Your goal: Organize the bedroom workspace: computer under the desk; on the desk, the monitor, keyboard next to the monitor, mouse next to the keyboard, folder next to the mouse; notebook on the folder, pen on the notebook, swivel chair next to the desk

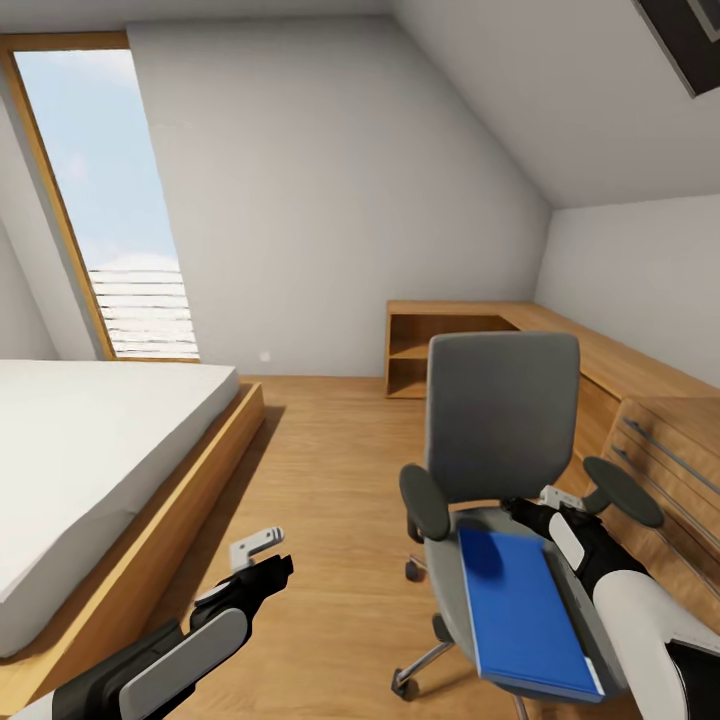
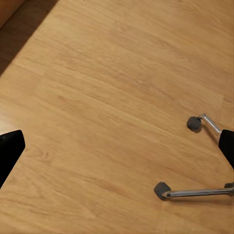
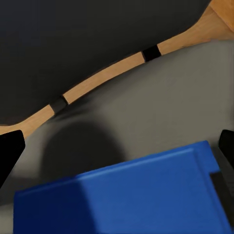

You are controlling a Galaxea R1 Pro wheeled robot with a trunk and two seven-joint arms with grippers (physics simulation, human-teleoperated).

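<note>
The swivel chair (image 1: 503, 415) stands at centre right with its grey back facing me. On its seat (image 3: 146, 107) lies the blue folder (image 1: 522, 610), flat. My right gripper (image 1: 545, 505) hovers open over the back right of the seat, above the folder's (image 3: 126, 195) far edge, with its fingertips (image 3: 9, 151) spread wide and the folder showing between them. My left gripper (image 1: 258, 552) hangs open over the wooden floor to the left of the chair, and the chair's chrome legs and castors (image 2: 195, 122) lie beyond it. The desk, monitor, keyboard, mouse, computer, notebook and pen are out of view.
A bed (image 1: 90, 440) on a wooden frame lies along the left. A light wooden shelf and drawer unit (image 1: 660, 440) runs along the right wall, close behind the chair's right armrest (image 1: 625, 490). Open floor (image 1: 330, 470) lies between bed and chair. The sloped ceiling comes down at right.
</note>
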